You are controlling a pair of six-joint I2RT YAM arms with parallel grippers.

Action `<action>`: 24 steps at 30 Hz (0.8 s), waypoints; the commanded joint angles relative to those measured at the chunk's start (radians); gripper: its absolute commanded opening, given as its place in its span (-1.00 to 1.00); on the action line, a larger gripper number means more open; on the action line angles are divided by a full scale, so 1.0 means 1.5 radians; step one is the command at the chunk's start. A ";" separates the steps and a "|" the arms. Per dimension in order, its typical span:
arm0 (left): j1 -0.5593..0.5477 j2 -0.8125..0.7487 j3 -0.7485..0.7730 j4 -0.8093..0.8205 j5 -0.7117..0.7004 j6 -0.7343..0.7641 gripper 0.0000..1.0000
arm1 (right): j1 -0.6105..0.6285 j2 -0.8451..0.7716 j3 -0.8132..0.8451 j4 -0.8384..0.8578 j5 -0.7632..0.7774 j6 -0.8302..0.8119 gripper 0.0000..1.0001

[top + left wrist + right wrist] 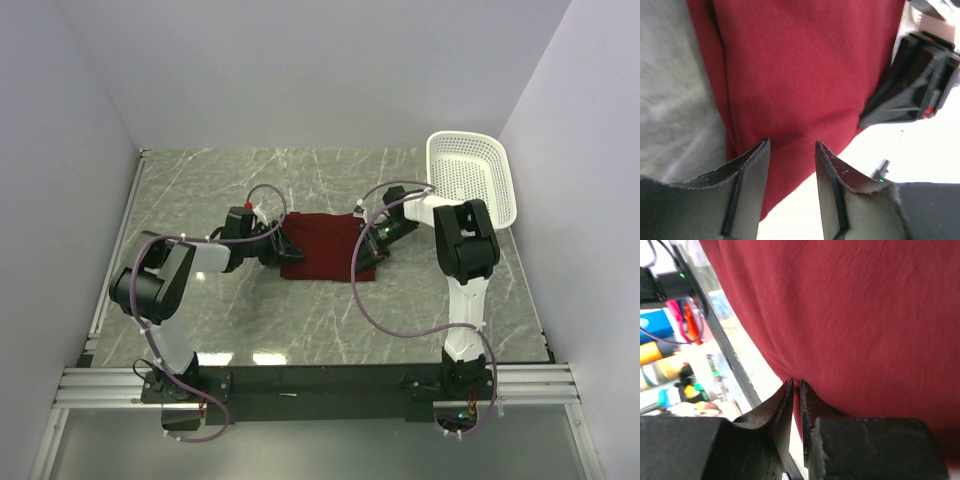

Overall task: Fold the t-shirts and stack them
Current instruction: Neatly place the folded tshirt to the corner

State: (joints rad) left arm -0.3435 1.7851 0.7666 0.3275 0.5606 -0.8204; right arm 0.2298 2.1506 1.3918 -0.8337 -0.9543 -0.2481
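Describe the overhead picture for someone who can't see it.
A folded dark red t-shirt lies on a grey marble table, the left gripper at its left edge and the right gripper at its right. A white mesh basket sits far right.

The left end effector (791,145), jaws parted, sits over the maroon t-shirt (805,70).

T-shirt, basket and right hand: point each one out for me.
t-shirt (322,250): top view, middle of the folded cloth.
basket (470,180): top view, its white mesh wall.
right hand (796,382): right wrist view, midway between its fingertips.
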 commanded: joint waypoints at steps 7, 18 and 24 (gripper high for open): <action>0.011 -0.208 0.063 -0.132 -0.228 0.177 0.31 | -0.021 -0.315 -0.006 -0.067 0.131 -0.202 -0.39; 0.010 -0.104 0.046 -0.188 -0.152 0.164 0.42 | -0.061 -0.647 -0.262 0.238 0.325 -0.037 0.67; -0.008 -0.032 0.086 -0.197 -0.112 0.157 0.39 | -0.102 -0.662 -0.287 0.238 0.249 -0.037 0.66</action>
State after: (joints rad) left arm -0.3336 1.7119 0.8597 0.0467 0.3477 -0.5816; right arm 0.0959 1.1797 0.9562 -0.5278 -0.5255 -0.3210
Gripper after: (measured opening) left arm 0.694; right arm 0.831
